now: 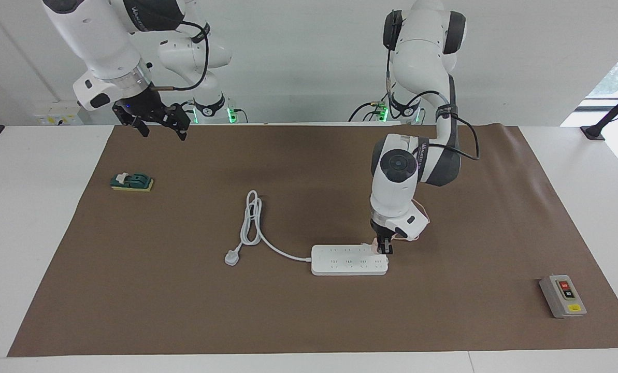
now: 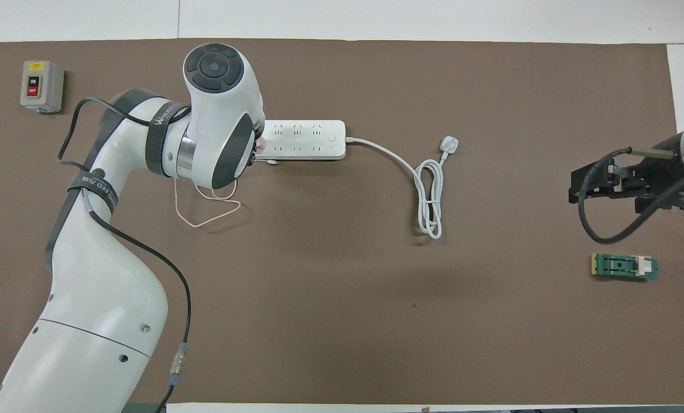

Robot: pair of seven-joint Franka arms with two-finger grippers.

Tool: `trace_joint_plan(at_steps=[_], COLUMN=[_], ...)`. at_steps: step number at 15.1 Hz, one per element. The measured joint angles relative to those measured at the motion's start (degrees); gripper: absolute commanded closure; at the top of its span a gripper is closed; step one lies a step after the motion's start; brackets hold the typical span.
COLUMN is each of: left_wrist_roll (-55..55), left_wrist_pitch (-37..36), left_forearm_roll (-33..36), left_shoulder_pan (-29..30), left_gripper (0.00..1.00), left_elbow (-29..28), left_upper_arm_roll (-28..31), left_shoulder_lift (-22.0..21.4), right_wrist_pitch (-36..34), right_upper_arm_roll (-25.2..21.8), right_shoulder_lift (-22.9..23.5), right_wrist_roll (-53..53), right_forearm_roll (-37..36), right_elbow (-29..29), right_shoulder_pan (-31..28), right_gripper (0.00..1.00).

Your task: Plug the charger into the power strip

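Left gripper is clamping the pale-pink charger at the end of the power strip toward the left arm's end of the table.

The grey switch box is showing "ON" and "OFF" on its black and red buttons under a yellow label too small to read; lettering on the left arm's band is only partly legible. The small pink cube is sitting between the closed fingers, touching the long white strip's top at its row of sockets nearer to the robots, its thin pink cable trailing in a loop on the brown mat nearer to the robots. The strip's thick white cord is ending in a three-pin plug. The right gripper is waiting with fingers spread, holding nothing, above the mat near a green block.
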Motion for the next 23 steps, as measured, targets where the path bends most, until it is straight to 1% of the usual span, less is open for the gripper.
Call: trace_joint_plan(at_steps=[5,14,23], left_wrist_roll=[0.0,0.0,0.2], left_wrist_pitch=[0.3,2.4,2.6], left_forearm_roll=[0.0,0.4,1.9], left_shoulder_pan=[0.0,-0.3,-1.0], left_gripper=[1.00,1.00,1.00], left_elbow=[-0.3,-2.6,-3.0], left_upper_arm_roll=[0.0,0.0,-0.1], left_shoulder_lift=[-0.2,-1.4,-1.6], right_wrist_pitch=[0.0,0.0,0.0], right_upper_arm_roll=[0.0,0.0,0.0], right_shoulder_lift=[0.0,0.0,0.0], right_wrist_roll=[0.0,0.0,0.0], right_forearm_roll=[0.0,0.0,0.0], right_elbow=[0.0,0.0,0.0], right_shoulder_pan=[0.0,0.0,0.0], right_gripper=[0.00,0.00,0.00])
